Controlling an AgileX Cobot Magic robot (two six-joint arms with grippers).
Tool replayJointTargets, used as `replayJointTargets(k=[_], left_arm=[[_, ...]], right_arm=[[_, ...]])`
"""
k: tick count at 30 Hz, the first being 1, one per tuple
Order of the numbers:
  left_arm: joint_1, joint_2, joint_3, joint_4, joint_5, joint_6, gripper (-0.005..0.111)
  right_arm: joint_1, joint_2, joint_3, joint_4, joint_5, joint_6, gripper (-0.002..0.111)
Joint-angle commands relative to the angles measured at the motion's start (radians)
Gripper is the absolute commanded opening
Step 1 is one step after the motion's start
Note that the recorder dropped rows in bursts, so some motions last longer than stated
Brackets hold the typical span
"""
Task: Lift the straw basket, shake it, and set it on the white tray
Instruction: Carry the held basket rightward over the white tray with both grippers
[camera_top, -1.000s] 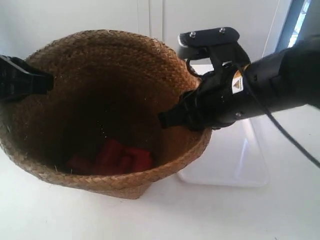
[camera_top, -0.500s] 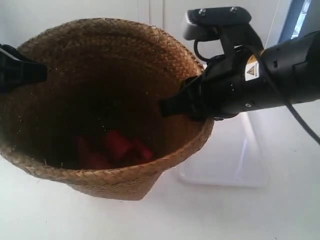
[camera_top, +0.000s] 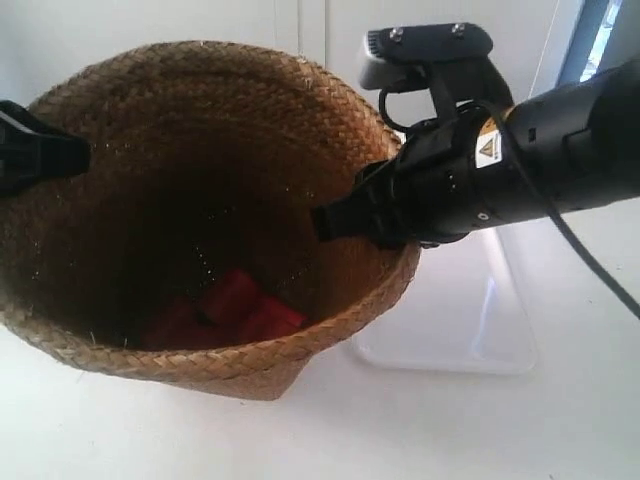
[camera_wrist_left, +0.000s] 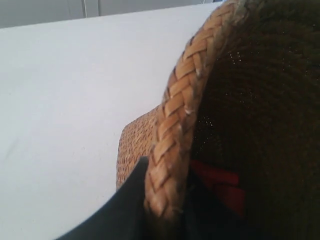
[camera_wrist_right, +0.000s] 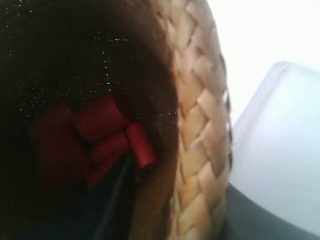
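Above white table (camera_top: 520, 430), opposed pincers (camera_wrist_left: 162, 210) (camera_wrist_right: 195, 210) clamp straw basket (camera_top: 200, 130).

Red pieces (camera_top: 235, 310) lie bunched together above a white tabletop (camera_top: 450, 430), pale wall (camera_top: 120, 25) behind.

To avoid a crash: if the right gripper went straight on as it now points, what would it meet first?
The straw basket: the right gripper is shut on its rim, so the wall stops it at once. Farther in lie red pieces; depth unclear.
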Motion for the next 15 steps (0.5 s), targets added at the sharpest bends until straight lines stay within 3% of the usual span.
replayJointTargets(k=[1, 10, 15], left_arm=[[0.004, -0.017, 0.044, 0.015, -0.02, 0.013, 0.0], [0.004, -0.008, 0.097, 0.015, -0.093, 0.013, 0.0], [0.002, -0.103, -0.13, -0.017, -0.009, 0.028, 0.0]], right_arm=[[-0.004, 0.035, -0.002, -0.031, -0.001, -0.015, 0.0], [-0.004, 0.088, -0.01, -0.031, -0.025, -0.025, 0.0], [-0.002, -0.076, -0.212, 0.016, 0.153, -0.083, 0.0]])
